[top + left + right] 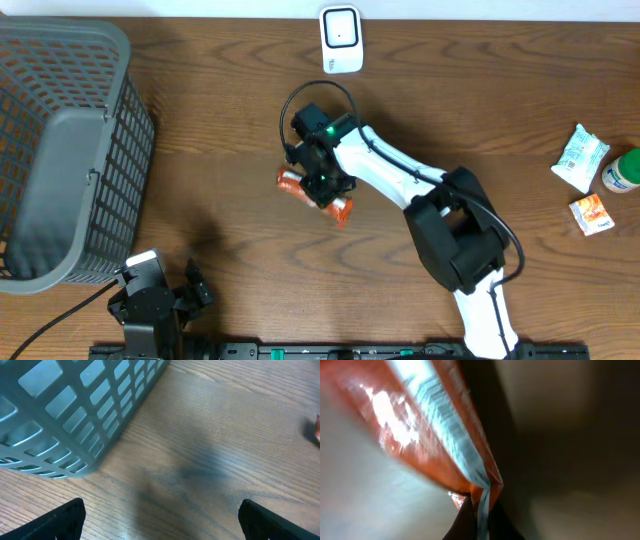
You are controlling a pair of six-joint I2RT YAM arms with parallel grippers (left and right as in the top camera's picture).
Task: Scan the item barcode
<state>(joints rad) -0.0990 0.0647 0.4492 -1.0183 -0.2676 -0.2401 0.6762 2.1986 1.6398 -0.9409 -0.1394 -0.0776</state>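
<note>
**Overhead view.** The right gripper (326, 186) is near the middle of the tabletop, slightly toward the left, at the end of its white arm (395, 170), which reaches in from the near edge. Its jaws are pressed together on an orange packet (342, 209). The ends of the packet show on either side of the black fingers. Whether the packet touches the wood cannot be told from this view. A white scanner (341, 40) stands at the middle of the far edge, well apart from the packet. A grey mesh basket (95, 130) fills the far left corner. Three further goods lie near the right edge: a white and green packet (581, 157), a green-capped bottle (622, 172) just beside it, and a small orange and white sachet (590, 214) nearer the front.

**Left wrist view.** The left gripper (160, 522) is near the near left corner of the tabletop with its fingers (60, 520) spread wide and nothing between them. Below it are bare wood grain and the lower wall of the basket.

**Right wrist view.** The packet fills the upper left of the frame, blurred. A pale printed strip runs along its orange film, and its middle is pinched between the two dark fingertips (465, 522) at the bottom of the picture.
</note>
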